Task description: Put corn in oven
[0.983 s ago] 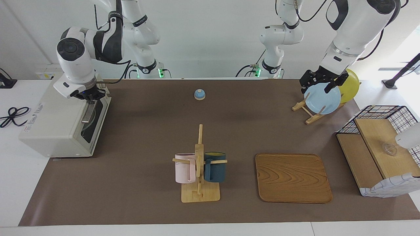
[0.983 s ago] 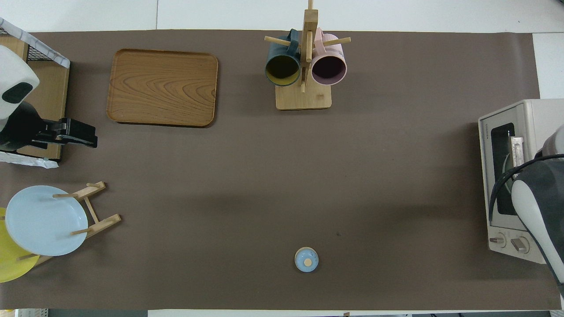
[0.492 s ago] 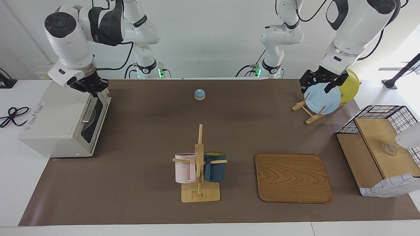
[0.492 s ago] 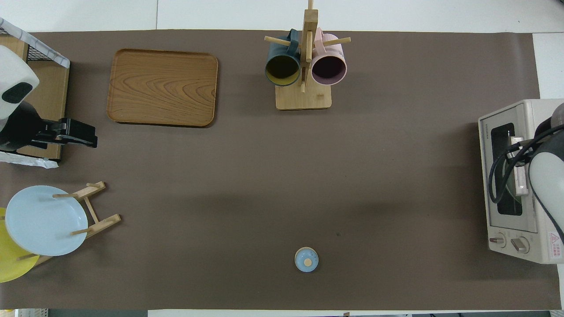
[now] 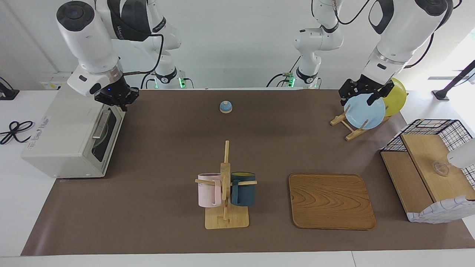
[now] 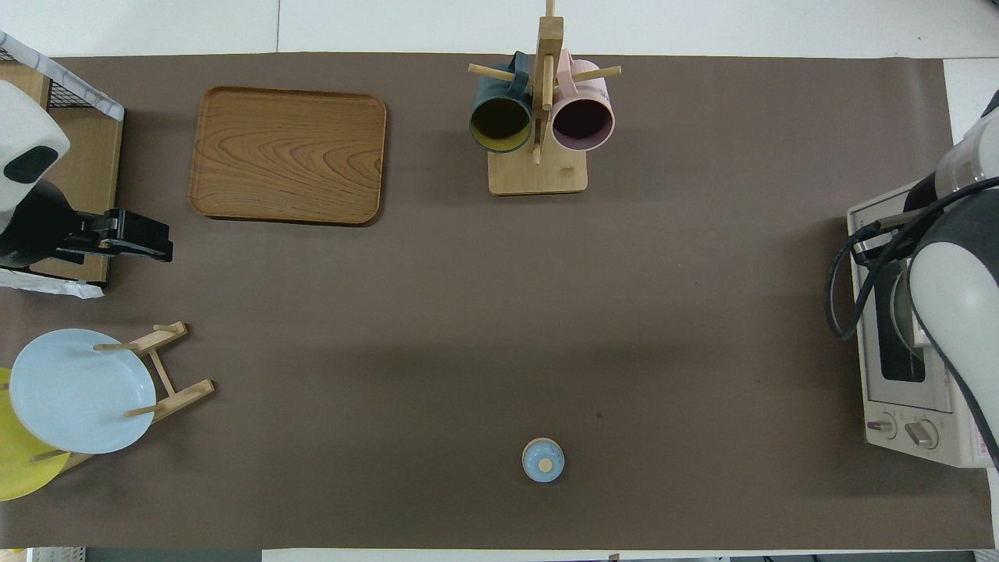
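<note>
**Hovering over a shut oven, with no corn in sight**

Right gripper [image 5: 115,98] hangs just above the upper corner of the oven [image 5: 66,137], at the end of it farther from the robots, holding nothing that shows. Whether its jaws are apart or together cannot be told. The oven door [image 5: 107,129] stands closed, its silver handle [image 5: 101,125] untouched. The corn appears in neither view. It may lie inside, hidden by the dark glass, in which case the job looks all but finished. That is a judgement, not a sighting.

Left gripper [image 5: 365,95] waits in the air by the plate rack, jaws wide apart and empty, over a blue plate [image 5: 365,113] and a yellow plate [image 5: 397,98].

Elsewhere on the counter [image 5: 167,129] sit a small blue bell [image 5: 225,106], a mug stand [image 5: 225,218], a wooden tray [image 5: 331,201] and a basket shelf [image 5: 426,174], all well apart from the oven. None of them stands in front of its door.
</note>
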